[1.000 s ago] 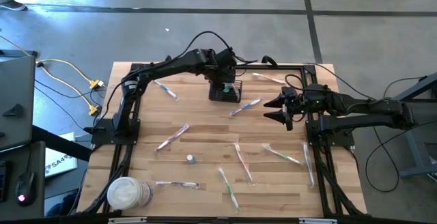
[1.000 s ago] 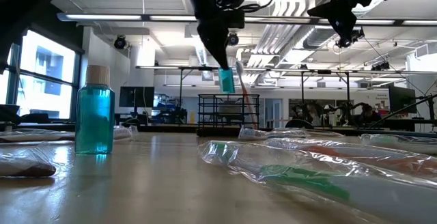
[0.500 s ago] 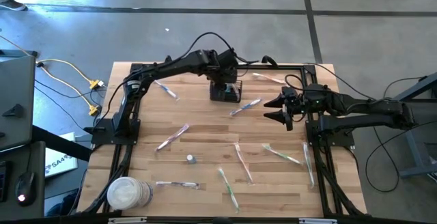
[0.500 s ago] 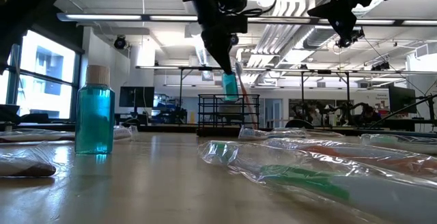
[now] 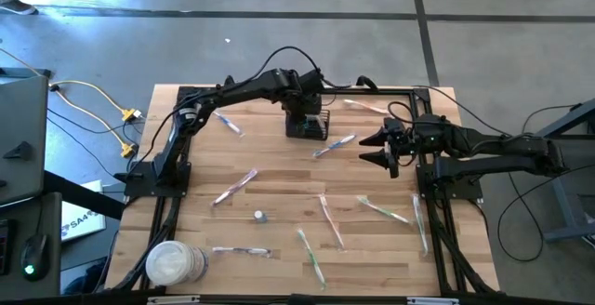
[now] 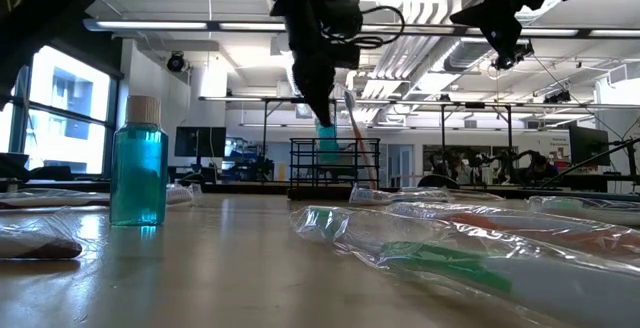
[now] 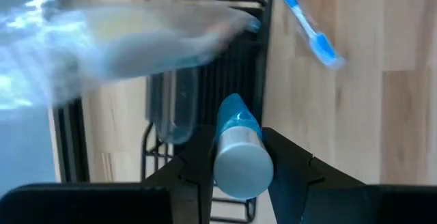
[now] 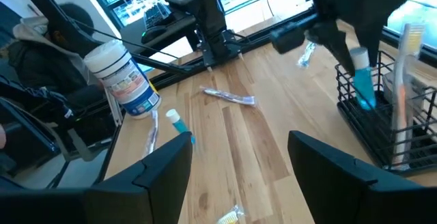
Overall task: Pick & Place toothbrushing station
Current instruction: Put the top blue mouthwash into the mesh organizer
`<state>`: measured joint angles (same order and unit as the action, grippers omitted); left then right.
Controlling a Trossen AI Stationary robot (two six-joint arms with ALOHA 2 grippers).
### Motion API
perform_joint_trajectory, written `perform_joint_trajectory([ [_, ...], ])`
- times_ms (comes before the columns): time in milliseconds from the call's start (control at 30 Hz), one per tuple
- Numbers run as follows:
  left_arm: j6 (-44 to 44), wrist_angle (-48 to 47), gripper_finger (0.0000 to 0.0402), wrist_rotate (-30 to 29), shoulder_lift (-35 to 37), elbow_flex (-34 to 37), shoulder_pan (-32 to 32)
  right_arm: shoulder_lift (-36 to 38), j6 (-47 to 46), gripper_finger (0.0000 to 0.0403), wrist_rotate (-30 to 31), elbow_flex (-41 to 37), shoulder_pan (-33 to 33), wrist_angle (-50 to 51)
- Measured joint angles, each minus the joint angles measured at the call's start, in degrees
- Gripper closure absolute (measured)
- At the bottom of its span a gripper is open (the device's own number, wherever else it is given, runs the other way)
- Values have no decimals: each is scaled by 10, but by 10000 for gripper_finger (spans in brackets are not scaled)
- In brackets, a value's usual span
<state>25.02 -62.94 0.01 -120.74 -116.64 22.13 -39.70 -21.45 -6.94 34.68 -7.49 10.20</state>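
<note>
The black wire-mesh basket (image 5: 309, 125) stands on its base at the table's far middle; it also shows in the low view (image 6: 335, 163) and the right wrist view (image 8: 382, 125). A toothbrush (image 8: 404, 80) stands upright in it. My left gripper (image 5: 305, 108) is right above the basket, shut on a small teal bottle (image 7: 237, 138) with a pale cap. My right gripper (image 5: 384, 149) hovers open and empty to the basket's right, above the table. My left gripper pinches the teal bottle between its two fingers (image 7: 198, 162) at its capped top end (image 7: 242, 169). The fingers come from above, pointing down. The bottle (image 6: 326, 140) hangs nearly upright below them, its lower end at the basket's open top.
Several wrapped toothbrushes lie scattered over the wooden table, one (image 5: 335, 144) just near-right of the basket. A second small teal bottle (image 5: 259, 216) stands mid-table. A round white tub (image 5: 173, 263) stands at the near left corner. Black frame rails run along both sides.
My left gripper has gone down toward the basket with the teal bottle, which stays nearly upright; its lower end has come down from above the basket to the basket's top.
</note>
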Motion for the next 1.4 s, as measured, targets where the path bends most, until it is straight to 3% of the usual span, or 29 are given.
perform_joint_trajectory([
  [933, -12, 11, 309, 14, -41, 2, 17, 0, 1, 167, 26, 0, 0, 13],
  [1400, 22, 17, 309, 26, -55, 0, 19, 0, 1, 167, 41, 0, 0, 16],
])
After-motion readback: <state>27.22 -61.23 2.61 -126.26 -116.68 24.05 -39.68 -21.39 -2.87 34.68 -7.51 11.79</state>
